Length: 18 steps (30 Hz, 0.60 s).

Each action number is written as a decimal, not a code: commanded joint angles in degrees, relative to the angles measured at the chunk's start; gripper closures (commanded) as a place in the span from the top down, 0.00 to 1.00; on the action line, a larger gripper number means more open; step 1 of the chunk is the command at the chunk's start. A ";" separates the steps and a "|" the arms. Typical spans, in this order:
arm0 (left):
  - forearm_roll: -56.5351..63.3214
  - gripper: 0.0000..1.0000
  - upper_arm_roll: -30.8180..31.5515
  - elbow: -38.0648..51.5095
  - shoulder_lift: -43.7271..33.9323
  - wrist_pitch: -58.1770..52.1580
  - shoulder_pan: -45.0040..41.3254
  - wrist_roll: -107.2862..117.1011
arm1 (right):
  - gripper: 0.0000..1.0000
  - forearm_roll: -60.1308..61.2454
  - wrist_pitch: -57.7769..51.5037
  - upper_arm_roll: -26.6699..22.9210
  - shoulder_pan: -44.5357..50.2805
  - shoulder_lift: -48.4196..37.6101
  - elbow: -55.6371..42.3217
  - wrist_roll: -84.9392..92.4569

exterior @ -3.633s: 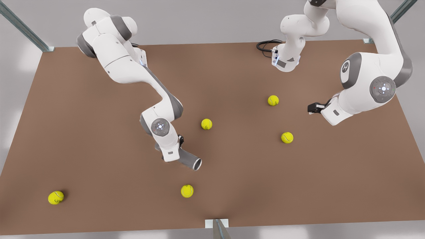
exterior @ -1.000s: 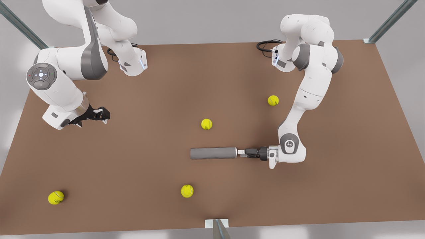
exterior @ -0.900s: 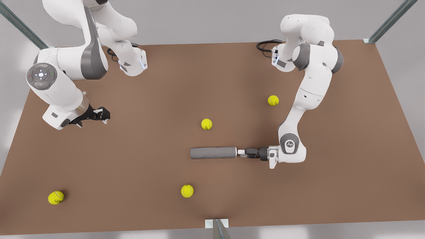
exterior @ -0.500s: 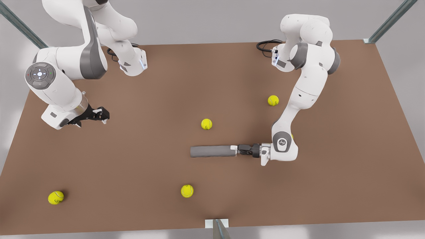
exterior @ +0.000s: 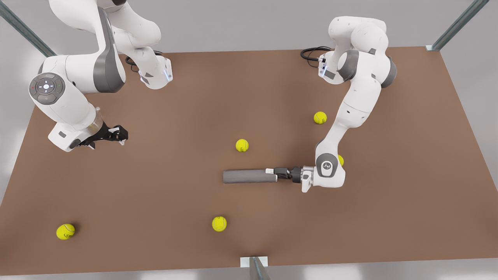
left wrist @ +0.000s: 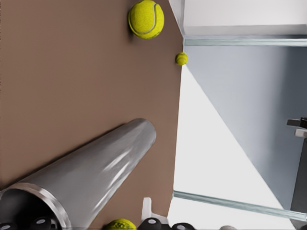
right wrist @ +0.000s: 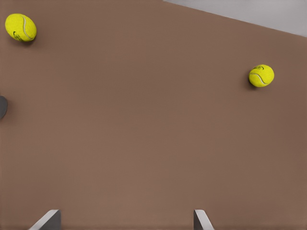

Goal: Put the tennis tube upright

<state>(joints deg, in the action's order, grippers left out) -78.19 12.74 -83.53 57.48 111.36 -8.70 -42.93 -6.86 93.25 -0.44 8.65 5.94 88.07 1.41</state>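
Observation:
The tennis tube [exterior: 247, 176] lies flat on the brown table [exterior: 163, 202], its long axis running across the front view. Its silvery rim [left wrist: 45, 199] faces my left gripper [exterior: 271, 171], which reaches in level from the front view's right and overlaps that end. One white fingertip [left wrist: 146, 211] sits just outside the tube's [left wrist: 105, 163] wall without touching it; the gripper is open. My right gripper [exterior: 123, 135] waits open above the table at the front view's left, with nothing between its fingers [right wrist: 48, 219].
Several tennis balls lie loose: one [exterior: 242, 145] just behind the tube, one [exterior: 219, 223] in front of it, one [exterior: 320, 117] farther back. Another ball [exterior: 341, 160] is half hidden behind the left wrist. A last one [exterior: 65, 231] sits near the front-left corner.
Over the last second my left gripper slid towards the front view's left until it overlapped the tube's rim end. The tube has not moved in that time. My right arm barely shifted.

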 commanded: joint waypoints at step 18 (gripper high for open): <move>0.67 0.33 -0.35 -0.05 -0.36 -1.93 0.00 0.57 | 1.00 0.00 0.00 0.00 -0.03 -0.05 -0.09 0.00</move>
<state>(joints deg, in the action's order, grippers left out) -77.55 12.39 -83.58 57.13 109.42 -8.70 -42.37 -6.86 93.25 -0.44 8.61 5.89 87.98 1.41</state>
